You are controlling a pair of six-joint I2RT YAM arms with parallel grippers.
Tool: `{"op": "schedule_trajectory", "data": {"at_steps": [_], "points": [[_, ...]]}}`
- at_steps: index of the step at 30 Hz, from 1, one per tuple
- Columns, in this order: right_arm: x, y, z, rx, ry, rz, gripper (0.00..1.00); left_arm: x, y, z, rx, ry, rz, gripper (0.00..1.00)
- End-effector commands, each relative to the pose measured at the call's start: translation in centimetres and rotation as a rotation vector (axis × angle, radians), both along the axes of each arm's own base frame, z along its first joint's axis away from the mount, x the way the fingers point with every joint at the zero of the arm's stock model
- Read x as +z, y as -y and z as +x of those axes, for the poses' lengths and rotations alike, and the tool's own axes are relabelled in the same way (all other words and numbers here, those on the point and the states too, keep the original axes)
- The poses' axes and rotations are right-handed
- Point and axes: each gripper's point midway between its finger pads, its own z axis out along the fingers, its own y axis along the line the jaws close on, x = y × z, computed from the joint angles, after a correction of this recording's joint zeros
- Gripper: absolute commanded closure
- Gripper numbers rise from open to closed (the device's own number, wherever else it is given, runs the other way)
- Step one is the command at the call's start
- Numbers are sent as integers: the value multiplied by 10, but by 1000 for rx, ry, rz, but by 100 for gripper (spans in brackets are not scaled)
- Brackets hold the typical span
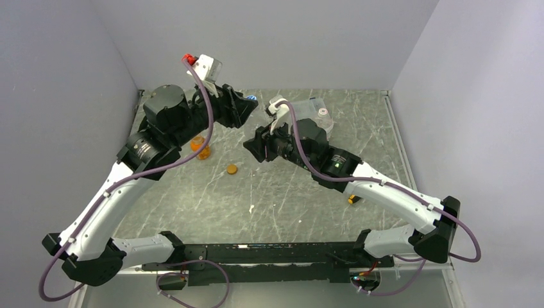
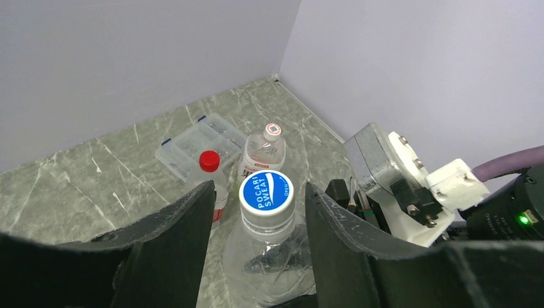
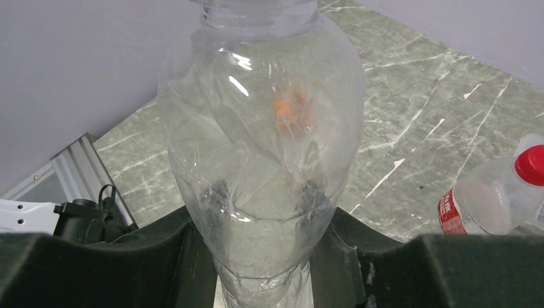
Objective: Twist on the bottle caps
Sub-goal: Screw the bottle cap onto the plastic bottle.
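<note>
A clear bottle [image 2: 276, 256] stands upright with a blue cap [image 2: 267, 191] on its neck. My left gripper [image 2: 260, 189] straddles that cap, open, with a gap on each side. My right gripper [image 3: 260, 218] is shut on the lower body of the same clear bottle [image 3: 263, 147]. In the top view the left gripper [image 1: 244, 106] is over the blue cap [image 1: 251, 98], with the right gripper [image 1: 253, 142] just nearer. Behind stand a red-capped bottle [image 2: 208, 170] and a white-labelled bottle [image 2: 266, 151] with a whitish cap. A squat orange bottle [image 1: 200, 146] and a loose orange cap [image 1: 231, 169] sit left of centre.
A flat clear compartment box [image 2: 192, 144] lies behind the bottles near the back wall. The right wrist's camera block [image 2: 398, 179] is close to my left fingers. A small yellow item [image 1: 352, 199] lies beside the right forearm. Walls close in on the back and both sides.
</note>
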Motion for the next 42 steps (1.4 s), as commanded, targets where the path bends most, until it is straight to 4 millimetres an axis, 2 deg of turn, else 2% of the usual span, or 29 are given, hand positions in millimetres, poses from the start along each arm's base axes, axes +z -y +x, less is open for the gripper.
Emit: {"op": "schedule_trajectory", "data": {"at_steps": [1,12,14,17,22,26,32,37,42], "points": [[42,-3,2,-8,61,92,82,12,1,4,7,26,-36,43],[39,-5,1,0,57,83,82,10,5,5,-5,26,-32,54],[38,-5,1,2,56,79,82,9,6,5,-12,26,-26,60],[38,-5,-1,12,63,69,82,5,8,3,-27,23,-13,75],[42,-6,-13,96,102,45,83,-3,10,-5,-74,2,39,87],[45,-8,-34,223,132,22,84,-10,10,-16,-122,-30,104,95],[56,-1,-59,345,174,59,86,-16,13,-40,-243,-34,154,100],[74,6,-94,548,203,158,87,-11,20,-73,-417,0,139,100],[93,17,-142,830,209,226,88,3,23,-117,-632,61,112,100]]}}
